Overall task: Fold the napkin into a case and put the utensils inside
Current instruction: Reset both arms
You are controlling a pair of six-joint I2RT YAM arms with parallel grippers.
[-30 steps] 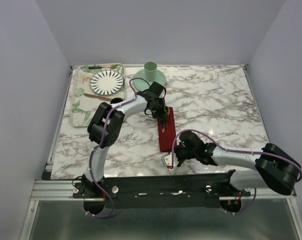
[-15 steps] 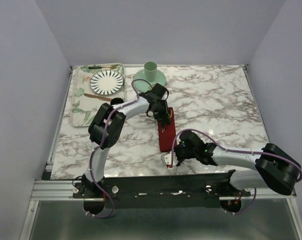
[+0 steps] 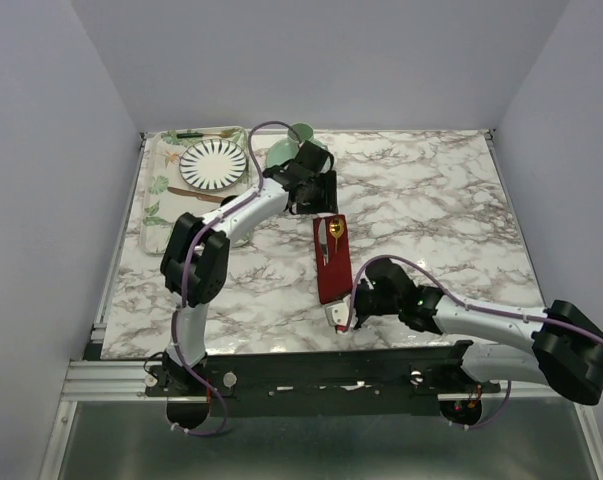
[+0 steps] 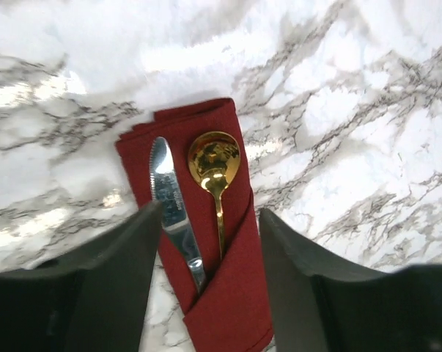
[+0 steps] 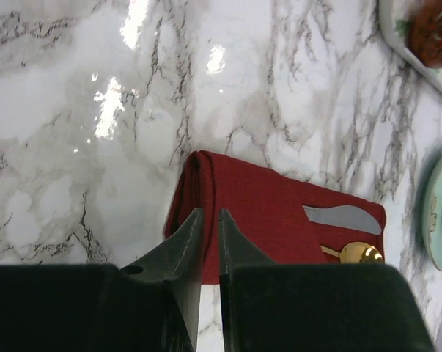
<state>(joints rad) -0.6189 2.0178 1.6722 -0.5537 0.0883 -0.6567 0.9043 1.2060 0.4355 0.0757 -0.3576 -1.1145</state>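
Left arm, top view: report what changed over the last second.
The left gripper opened and pulled back from the far end of the case toward the far side. That uncovers the gold spoon and silver knife, both tucked in the case. The right gripper lifted off the case's near end, and the case did not shift.

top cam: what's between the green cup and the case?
The left gripper, fingers open, sits between the cup and the case. The top view shows it.
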